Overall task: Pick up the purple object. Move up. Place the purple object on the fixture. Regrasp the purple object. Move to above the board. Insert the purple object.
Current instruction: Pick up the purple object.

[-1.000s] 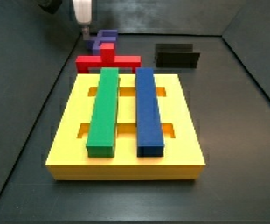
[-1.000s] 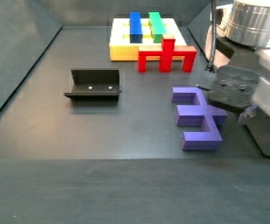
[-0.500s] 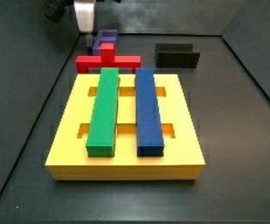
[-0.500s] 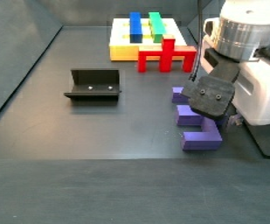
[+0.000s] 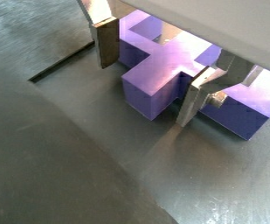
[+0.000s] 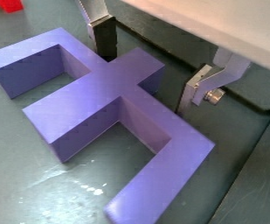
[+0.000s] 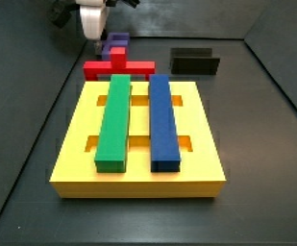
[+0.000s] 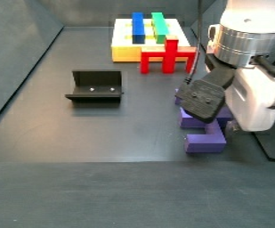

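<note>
The purple object (image 8: pixel 206 135) is a flat piece with several arms, lying on the dark floor beside the red piece; it also shows in a side view (image 7: pixel 116 42) behind the red piece. My gripper (image 8: pixel 206 96) is low over it. In both wrist views the gripper (image 5: pixel 145 91) (image 6: pixel 148 77) is open, with one silver finger (image 5: pixel 102 42) on each side of a short arm of the purple object (image 5: pixel 161 74) (image 6: pixel 96 96). Gaps show between the pads and the purple arm. The fixture (image 8: pixel 94 86) (image 7: pixel 196 62) stands apart with nothing on it.
The yellow board (image 7: pixel 137 171) (image 8: pixel 124 52) carries a green bar (image 7: pixel 114 115) and a blue bar (image 7: pixel 163 120) in its slots. A red piece (image 7: pixel 117 67) (image 8: pixel 169 57) lies between the board and the purple object. Grey walls enclose the floor.
My gripper has come down and across onto the purple object, so its fingers now straddle one arm. The purple object has not moved.
</note>
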